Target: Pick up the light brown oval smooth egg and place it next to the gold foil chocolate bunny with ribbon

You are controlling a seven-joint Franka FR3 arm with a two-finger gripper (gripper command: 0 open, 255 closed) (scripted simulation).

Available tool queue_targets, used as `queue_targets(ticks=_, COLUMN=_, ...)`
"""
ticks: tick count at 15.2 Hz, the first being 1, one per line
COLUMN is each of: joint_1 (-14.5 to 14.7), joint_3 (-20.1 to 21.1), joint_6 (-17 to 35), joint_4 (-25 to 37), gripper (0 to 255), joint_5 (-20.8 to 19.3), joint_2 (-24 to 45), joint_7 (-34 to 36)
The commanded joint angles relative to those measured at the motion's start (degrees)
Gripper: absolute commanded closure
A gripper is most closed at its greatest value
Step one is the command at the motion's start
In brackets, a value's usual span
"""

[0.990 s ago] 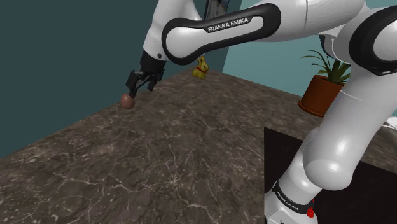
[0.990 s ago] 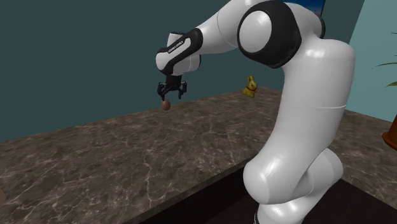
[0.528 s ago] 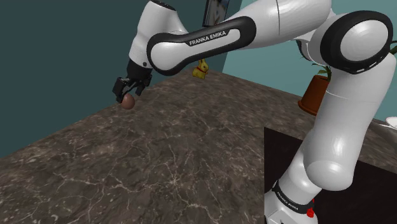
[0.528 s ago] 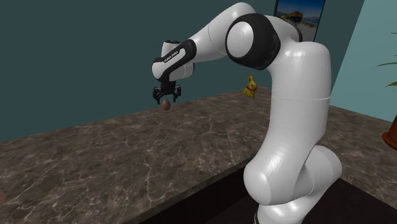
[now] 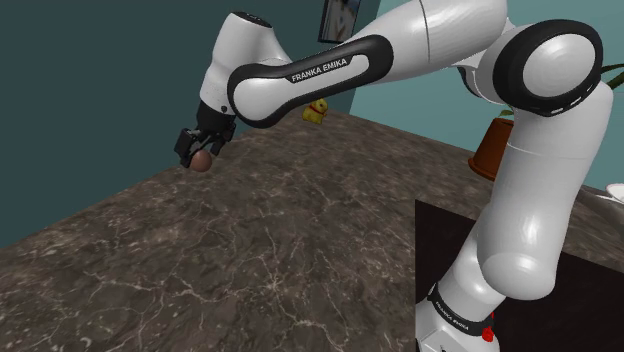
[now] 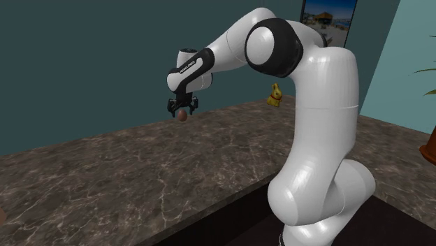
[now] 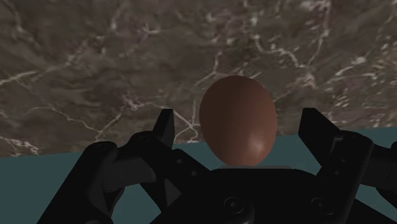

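- Since a second ago the gripper (image 7: 242,127) has come down from above and to one side of the egg (image 7: 237,119), and now straddles it.
- Its fingers (image 7: 167,130) stand spread, one on each side of the egg. A gap shows between each pad and the shell, so nothing is pinched yet.
- The egg is reddish brown and smooth. It lies about midway between the two pads, on the dark marbled counter (image 7: 95,51).
- Just behind the egg, the counter ends at a dark teal wall.
- The step in hand looks like the closing. With the egg already centred, a slow, even squeeze should bring both pads on together. That keeps one pad from nudging the egg into a roll first.
- A smooth, rounded shell offers little purchase. The pads should meet the egg across its widest part, firmly enough to hold it but no harder, and the lift should go straight up.
- The gold bunny (image 5: 317,110) stands well apart from the egg, farther along the same wall-side edge. The carry should end just beside the bunny without touching it.
- A potted plant (image 5: 505,140) stands farther still from the egg and should not get in the way.
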Motion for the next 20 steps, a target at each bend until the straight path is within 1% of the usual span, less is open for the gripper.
queue_targets(ticks=1, joint_1=0.0, joint_3=0.0, joint_6=0.0, joint_4=0.0, gripper=0, joint_5=0.0, joint_2=0.0, joint_7=0.0)
queue_targets(ticks=3, joint_1=0.0, joint_3=0.0, joint_6=0.0, joint_4=0.0, gripper=0, joint_5=0.0, joint_2=0.0, joint_7=0.0)
queue_targets(ticks=4, joint_1=0.0, joint_3=0.0, joint_6=0.0, joint_4=0.0, gripper=255, joint_5=0.0, joint_2=0.0, joint_7=0.0)
queue_targets(ticks=13, joint_1=0.0, joint_3=0.0, joint_6=0.0, joint_4=0.0, gripper=255, joint_5=0.0, joint_2=0.0, joint_7=0.0)
queue_targets(ticks=20, joint_1=-0.2, joint_3=0.4, joint_6=-4.8, joint_4=3.2, gripper=255, joint_5=1.1, joint_2=-1.8, joint_7=-0.8)
